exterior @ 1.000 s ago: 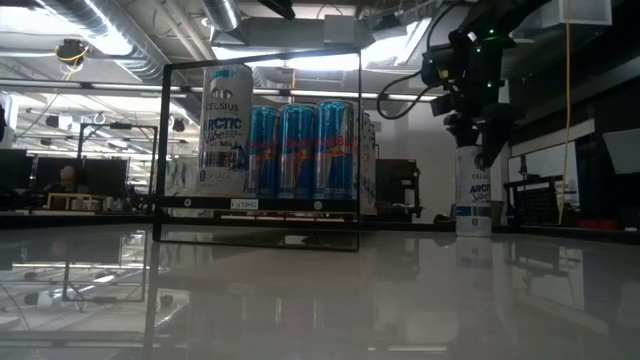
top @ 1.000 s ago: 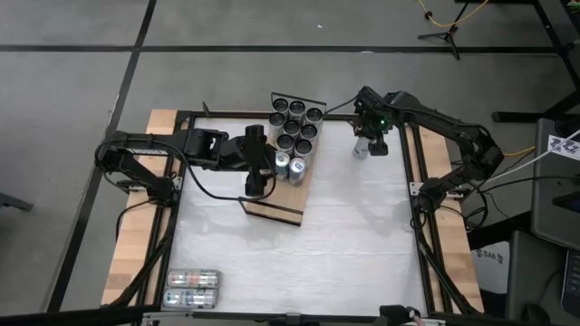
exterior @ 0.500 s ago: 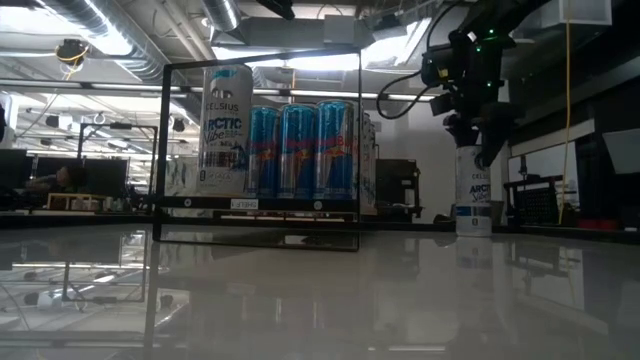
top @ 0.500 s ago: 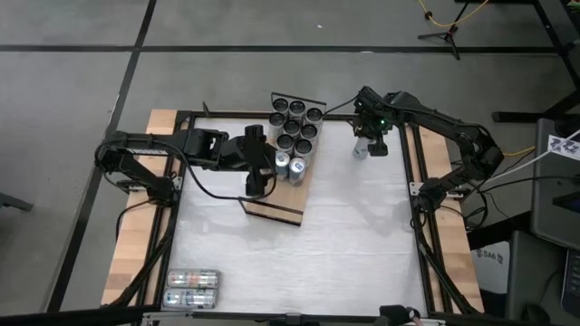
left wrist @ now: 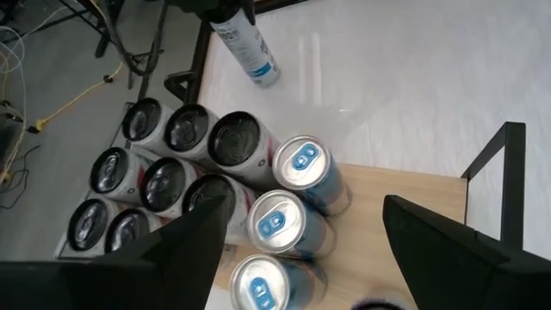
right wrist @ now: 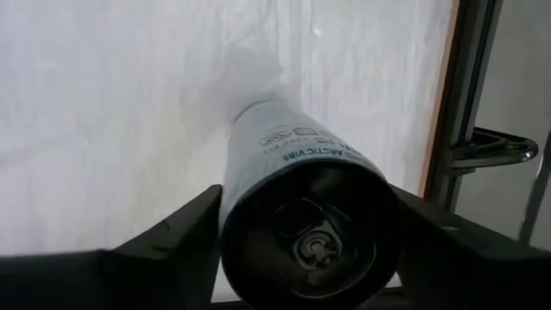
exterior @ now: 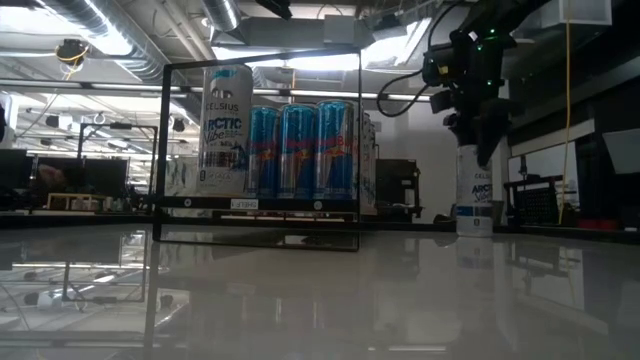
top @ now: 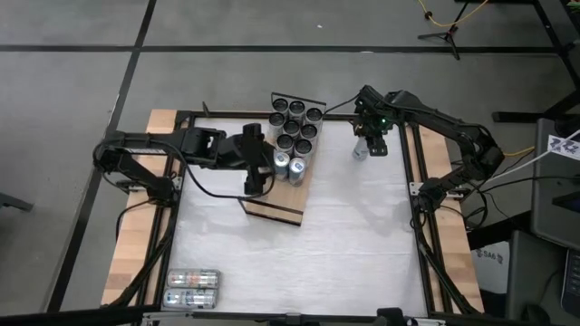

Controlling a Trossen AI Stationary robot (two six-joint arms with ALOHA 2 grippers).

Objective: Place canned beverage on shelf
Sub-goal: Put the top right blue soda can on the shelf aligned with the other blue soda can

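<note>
A tall white canned beverage [top: 361, 150] stands upright on its base on the white tabletop near the far right corner, also in the low view [exterior: 473, 200]. My right gripper [top: 369, 138] reaches down over its top and is shut on it. The shelf [top: 276, 206], a light-wood board with black wire rails, lies at the table's middle. Several cans [left wrist: 185, 164] stand on its far end, three of them blue with silver tops [left wrist: 275, 220]. My left gripper [left wrist: 301, 258] hovers open above the shelf, just nearer than those cans, touching nothing. My right gripper pinches the can's upper wall just below the rim [right wrist: 231, 215] between its two fingers, one on each side. The fingers [exterior: 487, 135] come from above, pointing almost straight down. The can stands upright with its base on the tabletop.
A pack of cans [top: 192, 288] lies at the table's near left corner. Black frame bars [top: 417, 172] run along the table's sides, one close to the right of the held can. The shelf's near half is bare wood but for a white can at its left side.
My right gripper's fingers have drawn together and taken hold of the white can's top. The can stands where it stood. My left gripper has kept still.
</note>
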